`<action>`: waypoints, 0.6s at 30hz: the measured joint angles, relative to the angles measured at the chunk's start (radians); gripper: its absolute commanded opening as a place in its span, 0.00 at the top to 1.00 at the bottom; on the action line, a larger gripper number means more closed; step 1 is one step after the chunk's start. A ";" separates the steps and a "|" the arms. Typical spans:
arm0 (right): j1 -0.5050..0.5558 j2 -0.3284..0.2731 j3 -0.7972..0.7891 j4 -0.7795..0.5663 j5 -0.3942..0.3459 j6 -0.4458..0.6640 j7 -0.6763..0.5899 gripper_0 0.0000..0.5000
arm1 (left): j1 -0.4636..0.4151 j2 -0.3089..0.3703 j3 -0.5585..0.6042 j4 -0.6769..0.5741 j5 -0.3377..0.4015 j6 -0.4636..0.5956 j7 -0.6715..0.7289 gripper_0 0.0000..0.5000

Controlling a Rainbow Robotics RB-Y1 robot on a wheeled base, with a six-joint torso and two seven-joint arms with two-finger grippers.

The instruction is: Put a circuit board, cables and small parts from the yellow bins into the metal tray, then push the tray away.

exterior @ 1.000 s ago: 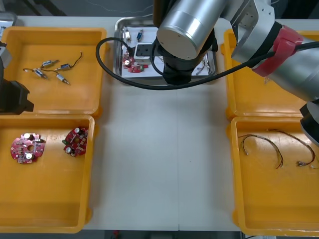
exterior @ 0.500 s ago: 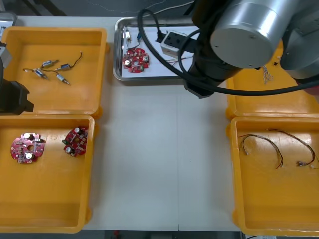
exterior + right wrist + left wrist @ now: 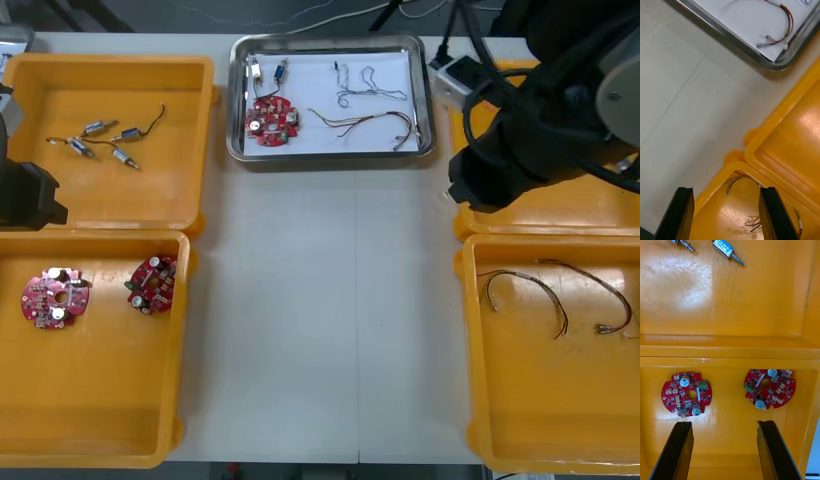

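The metal tray (image 3: 330,155) stands at the table's far middle, white inside. In it lie a red circuit board (image 3: 272,120), small metal parts (image 3: 268,70), a twisted blue and white cable (image 3: 365,82) and a red and yellow cable (image 3: 365,125). My right arm (image 3: 530,120) hangs over the far right yellow bin. The right gripper (image 3: 726,210) is open and holds nothing, above the far right bin's corner (image 3: 733,168), with the tray's corner (image 3: 752,52) beyond. My left gripper (image 3: 724,450) is open over two circuit boards (image 3: 687,393) (image 3: 768,388).
The far left bin (image 3: 60,195) holds several small metal parts (image 3: 100,140). In the near left bin (image 3: 100,380) lie two circuit boards (image 3: 57,297). The near right bin (image 3: 540,400) holds cables (image 3: 520,290). Bare table (image 3: 320,320) lies between the bins.
My right arm has swung from above the tray to the right, over the right bins, uncovering the tray and its contents. The left arm has stayed put.
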 measured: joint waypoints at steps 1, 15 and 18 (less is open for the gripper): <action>0.018 -0.011 -0.021 -0.012 -0.009 0.000 -0.019 0.00 | 0.000 0.000 0.000 0.000 0.000 0.000 0.000 0.00; 0.359 -0.137 -0.371 -0.161 -0.144 0.001 -0.239 0.00 | 0.000 0.000 0.000 -0.001 0.000 0.000 0.000 0.00; 0.434 -0.143 -0.463 -0.164 -0.174 0.001 -0.246 0.00 | 0.000 0.000 0.000 -0.001 0.000 0.000 0.000 0.00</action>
